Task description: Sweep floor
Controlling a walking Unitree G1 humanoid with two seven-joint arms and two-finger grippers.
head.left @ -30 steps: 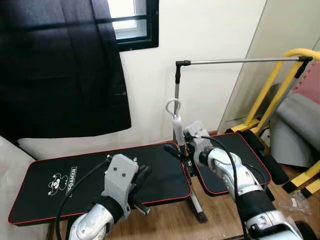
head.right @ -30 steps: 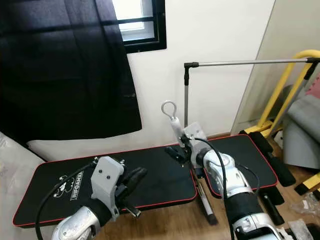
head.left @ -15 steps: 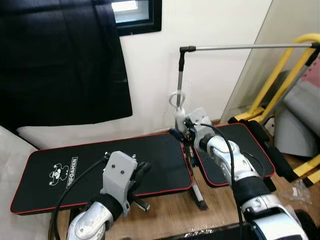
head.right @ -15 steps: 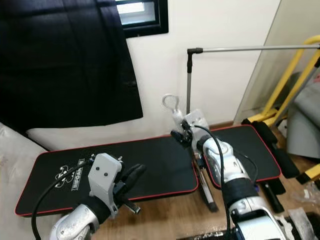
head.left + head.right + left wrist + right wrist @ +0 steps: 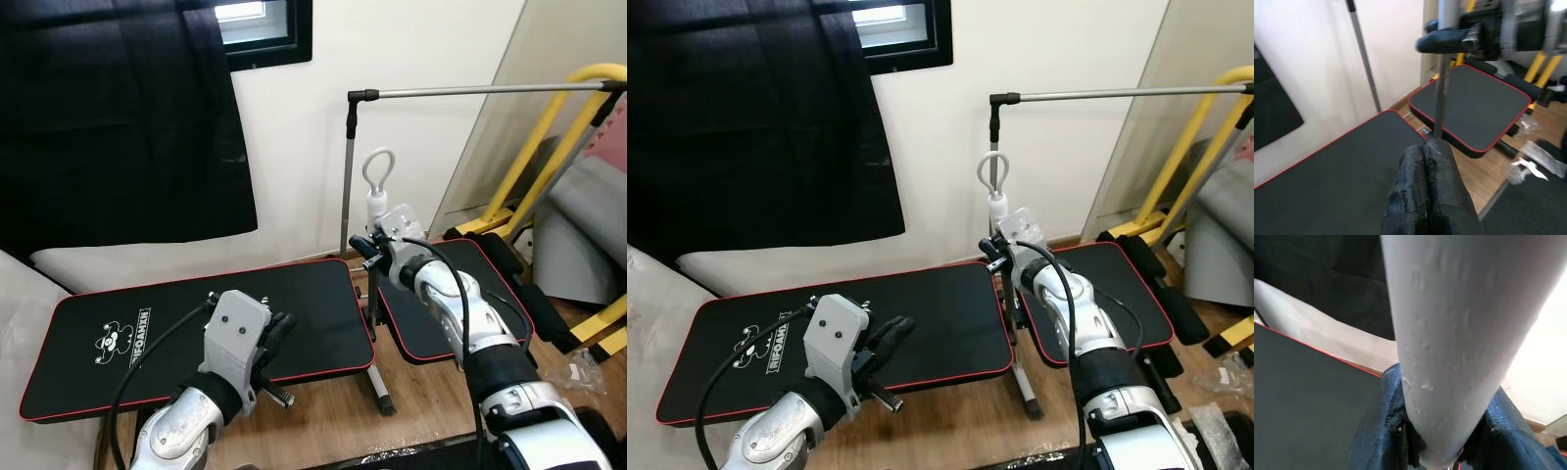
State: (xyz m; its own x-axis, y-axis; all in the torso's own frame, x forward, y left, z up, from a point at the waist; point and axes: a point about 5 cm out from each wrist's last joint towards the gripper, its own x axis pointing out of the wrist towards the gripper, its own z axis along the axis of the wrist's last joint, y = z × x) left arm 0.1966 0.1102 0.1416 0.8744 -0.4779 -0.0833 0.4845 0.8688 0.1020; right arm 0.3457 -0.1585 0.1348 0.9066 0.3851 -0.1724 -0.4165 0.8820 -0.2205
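A: What has been changed since the earlier frame?

B: The broom (image 5: 376, 211) has been carried toward the robot's right by the right gripper (image 5: 377, 247) and is now held nearly upright, its white looped top seen just right of the grey upright pole (image 5: 346, 176), where before it was seen in front of that pole.

A: How is the broom gripped?

B: Its white handle is clamped between the right gripper's fingers (image 5: 1382, 431), as shown in the right wrist view. The thin shaft is seen running down between the 2 black mats (image 5: 196, 333) to the broom head near the wooden floor (image 5: 431, 411).

A: And the left gripper?

B: The left gripper (image 5: 277, 333) is held low over the front edge of the larger mat, its fingers (image 5: 1425, 191) pressed together with nothing between them.

A: Anything else around?

B: A black curtain (image 5: 118, 127) is hung on the wall, and a yellow frame (image 5: 549, 147) is seen at the right.
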